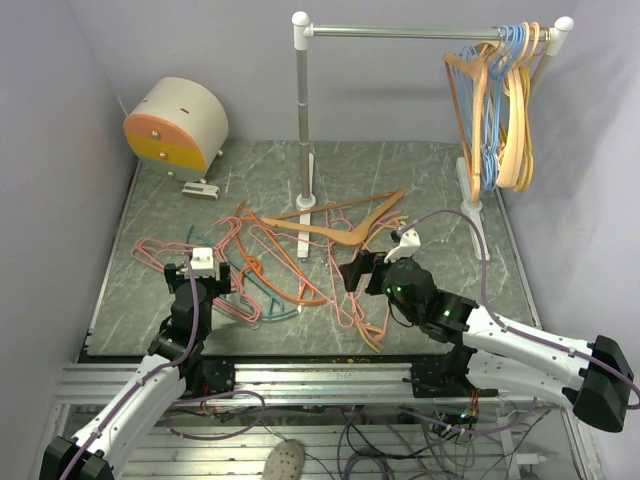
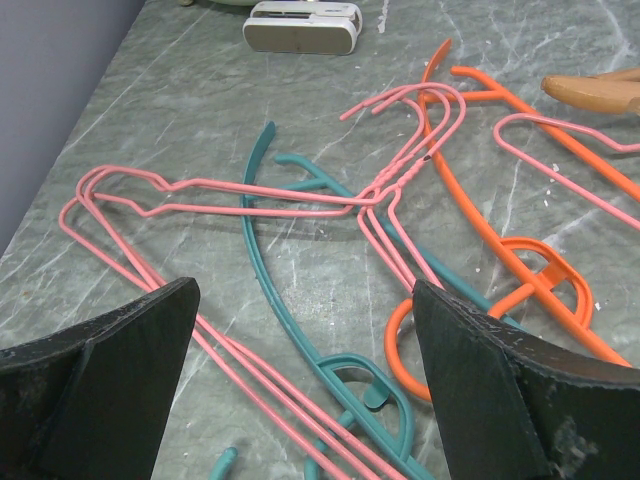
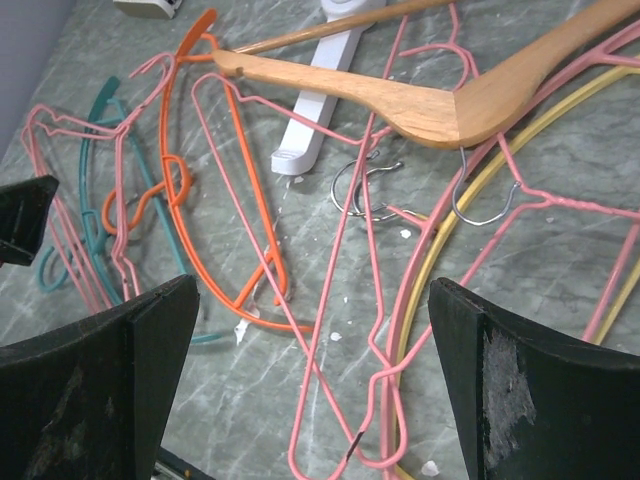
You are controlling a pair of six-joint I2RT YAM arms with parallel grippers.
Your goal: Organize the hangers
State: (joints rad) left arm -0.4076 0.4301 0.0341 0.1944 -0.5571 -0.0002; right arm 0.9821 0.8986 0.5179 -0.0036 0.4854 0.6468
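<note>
On a grey-green marbled tabletop walled in pale lilac, thin pink, orange, teal and yellow hangers lie tangled.
A broad tan wooden hanger lies at the tangle's far edge, by the post of a chrome rail carrying light-blue and tan hangers. Left gripper and right gripper hover over the heap, jaws wide apart, holding nothing.

Between the scuffed, matt black left fingers the pink hangers are thin coated wire, smooth. The teal hanger and orange hanger look like glossy plastic. Ahead of the right fingers, the tan hanger is satin wood with a bright metal hook. The surface has a marbled, faintly sheened finish.
</note>
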